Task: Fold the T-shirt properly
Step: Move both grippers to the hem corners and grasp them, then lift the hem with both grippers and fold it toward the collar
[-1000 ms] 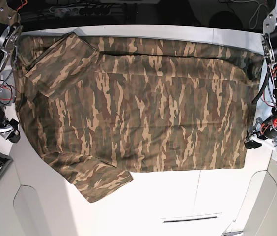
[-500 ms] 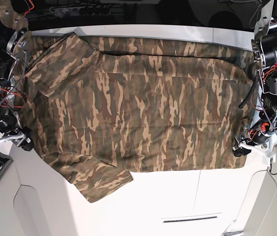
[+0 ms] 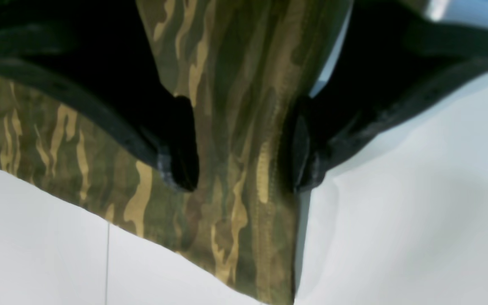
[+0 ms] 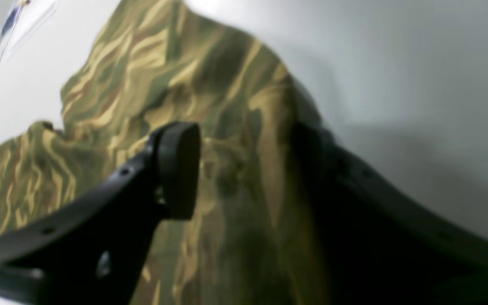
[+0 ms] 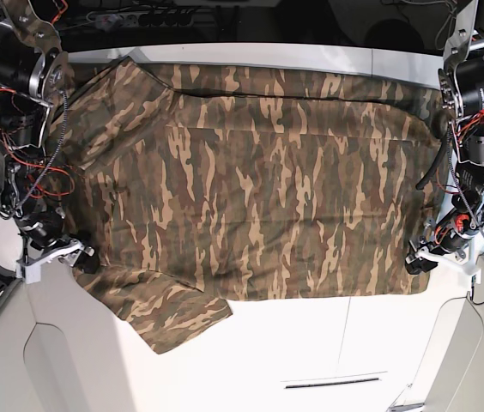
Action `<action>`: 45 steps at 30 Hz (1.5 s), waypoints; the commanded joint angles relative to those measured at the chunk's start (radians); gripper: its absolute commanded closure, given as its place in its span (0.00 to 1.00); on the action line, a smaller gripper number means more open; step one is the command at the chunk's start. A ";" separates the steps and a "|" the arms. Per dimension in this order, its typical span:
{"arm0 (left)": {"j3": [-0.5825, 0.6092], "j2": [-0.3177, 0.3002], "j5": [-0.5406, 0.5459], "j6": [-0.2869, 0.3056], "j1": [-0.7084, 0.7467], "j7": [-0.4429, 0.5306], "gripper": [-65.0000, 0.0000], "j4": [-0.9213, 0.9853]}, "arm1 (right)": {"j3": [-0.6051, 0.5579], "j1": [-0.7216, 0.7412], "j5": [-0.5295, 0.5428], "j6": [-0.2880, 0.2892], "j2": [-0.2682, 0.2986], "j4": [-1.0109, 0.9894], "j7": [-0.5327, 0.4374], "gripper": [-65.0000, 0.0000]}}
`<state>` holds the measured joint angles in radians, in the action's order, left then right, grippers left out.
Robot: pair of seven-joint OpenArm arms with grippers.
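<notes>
A: Where was the large camouflage-print cloth T-shirt (image 5: 251, 189) lying?

B: It lay spread flat across the white tabletop (image 5: 311, 335), covering most of it, collar end toward the right arm and hem toward the left arm. One short sleeve (image 5: 160, 313) splayed out over the near bare table and the other lay toward the far edge.

A: How did I judge it would handle?

B: As soft, light and limp, with no stiffness of its own. Anything lifted at a single point would likely sag and drag the rest behind it. The woven cloth looked matte, so slipping seemed a small risk once pinched, and there was nothing fragile about it.

A: Where should hold be taken?

B: At the near edge, both ends at once, so that the fold line stayed straight. The hem corner and the seam by the near sleeve looked the firmest places.

A: And the grippers?

B: The black left gripper (image 3: 244, 144) stood with its jaws part open, straddling the hem corner, cloth between the pads but not pinched. The black right gripper (image 4: 248, 169) was likewise part open over a rumpled bit of cloth beside the near sleeve, gripping nothing.
</notes>
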<state>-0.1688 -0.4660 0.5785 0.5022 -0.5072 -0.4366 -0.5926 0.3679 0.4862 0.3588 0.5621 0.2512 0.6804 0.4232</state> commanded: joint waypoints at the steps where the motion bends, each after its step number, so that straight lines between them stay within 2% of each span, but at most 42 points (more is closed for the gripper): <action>1: 0.000 -0.010 0.003 0.008 -0.019 -0.018 0.43 -0.006 | -0.007 0.021 -0.003 0.003 0.008 0.009 0.014 0.47; 6: 0.000 -0.011 0.003 0.007 -0.019 -0.020 0.43 -0.006 | -0.008 0.021 -0.003 0.003 0.009 0.009 0.014 0.49; 9: 0.000 -0.011 0.005 0.007 -0.019 -0.020 0.45 -0.006 | -0.008 0.021 -0.014 0.003 0.009 0.009 0.014 0.62; 11: 0.000 -0.011 0.005 0.007 -0.019 -0.020 0.53 -0.006 | -0.008 0.021 -0.032 0.016 0.009 0.010 0.014 0.71; 16: 0.000 -0.011 0.008 0.018 -0.022 -0.013 0.79 -0.007 | -0.008 0.020 -0.049 0.019 0.010 0.010 0.026 0.98; 17: 0.000 -0.011 0.008 0.018 -0.024 -0.013 0.83 -0.007 | -0.008 0.020 -0.049 0.019 0.010 0.010 0.027 1.00; 23: -0.002 -0.031 0.009 0.028 -0.042 -0.016 0.85 -0.009 | -0.008 0.020 -0.045 0.022 0.016 0.010 0.034 1.00; 26: -0.002 -0.050 0.009 0.102 -0.050 -0.017 0.88 -0.013 | -0.008 0.020 -0.045 0.022 0.019 0.014 0.066 1.00; 28: -0.002 -0.061 0.024 0.159 -0.052 -0.034 1.00 -0.024 | -0.008 0.020 -0.044 0.022 0.020 0.021 0.095 1.00; 30: -0.002 -0.069 0.061 0.196 -0.052 -0.063 1.00 -0.034 | -0.008 0.020 -0.044 0.022 0.021 0.034 0.118 1.00; 34: -0.002 -0.069 0.077 0.196 -0.052 -0.106 1.00 -0.053 | -0.008 0.019 -0.008 0.023 0.021 0.084 0.184 1.00; 39: -0.002 -0.090 0.140 0.196 -0.051 -0.177 1.00 -0.080 | -0.008 0.011 0.063 0.028 0.021 0.193 0.320 1.00; 42: -0.002 -0.116 0.206 0.196 -0.051 -0.266 1.00 -0.105 | -0.008 -0.011 0.089 0.029 0.021 0.261 0.363 1.00; 45: -0.002 -0.139 0.270 0.196 -0.048 -0.370 1.00 -0.132 | -0.008 -0.056 0.128 0.029 0.034 0.336 0.366 1.00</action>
<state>-0.1669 -0.5858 0.8265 0.6827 -0.5293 -0.8249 -0.7055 0.3584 0.4091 0.4736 0.5846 0.2668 1.0004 0.7986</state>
